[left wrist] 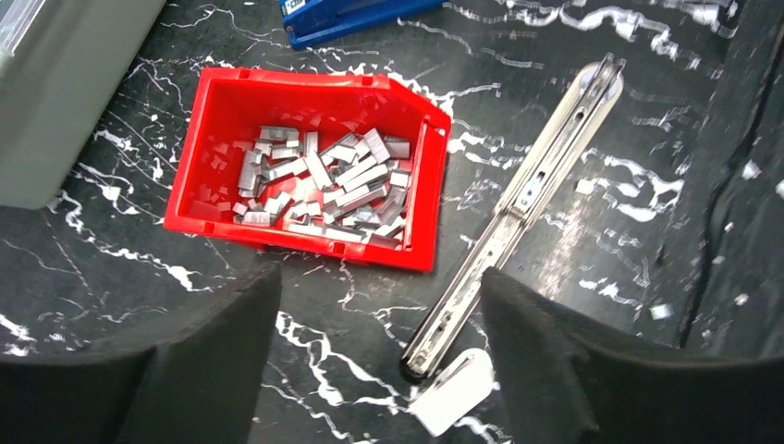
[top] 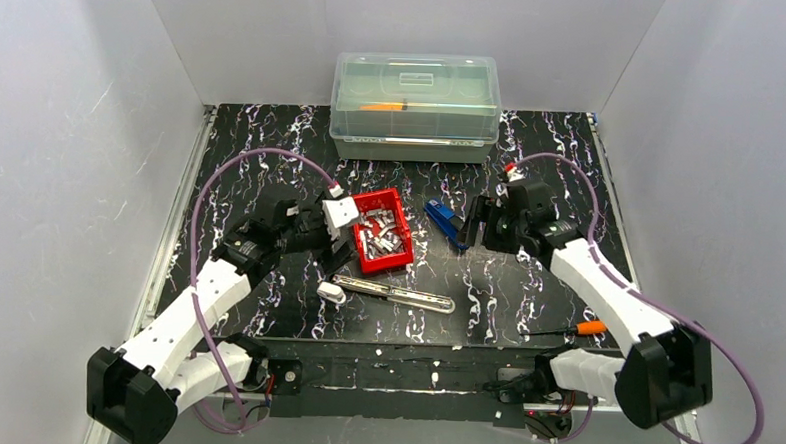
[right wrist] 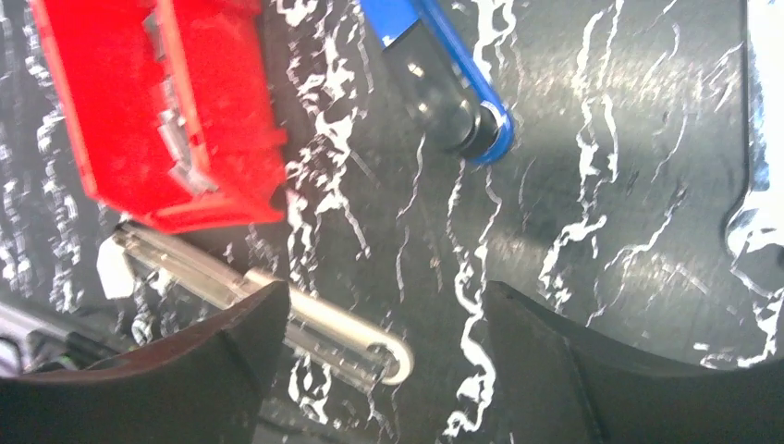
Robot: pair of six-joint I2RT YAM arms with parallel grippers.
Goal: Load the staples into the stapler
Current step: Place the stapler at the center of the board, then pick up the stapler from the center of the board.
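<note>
The staples [left wrist: 319, 185] are bare silvery metal with dull glints. They are heaped in a red bin [left wrist: 305, 88] of smooth, glossy plastic. The stapler [left wrist: 527, 190] is bright polished metal with a white plastic end. The blue tool [left wrist: 347, 17] looks like smooth, shiny plastic. The table mat [left wrist: 601, 268] is black with white marbling and a soft sheen. The lidded box [top: 415, 93] is clear, faintly frosted plastic.

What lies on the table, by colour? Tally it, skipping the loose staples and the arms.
Red: 1, the bin
Blue: 1, the stapler
Silver: 1, the long metal rail
White: 1, the small piece at the rail's end
Clear: 1, the lidded box
Orange-handled: 1, the screwdriver
Total: 6
</note>
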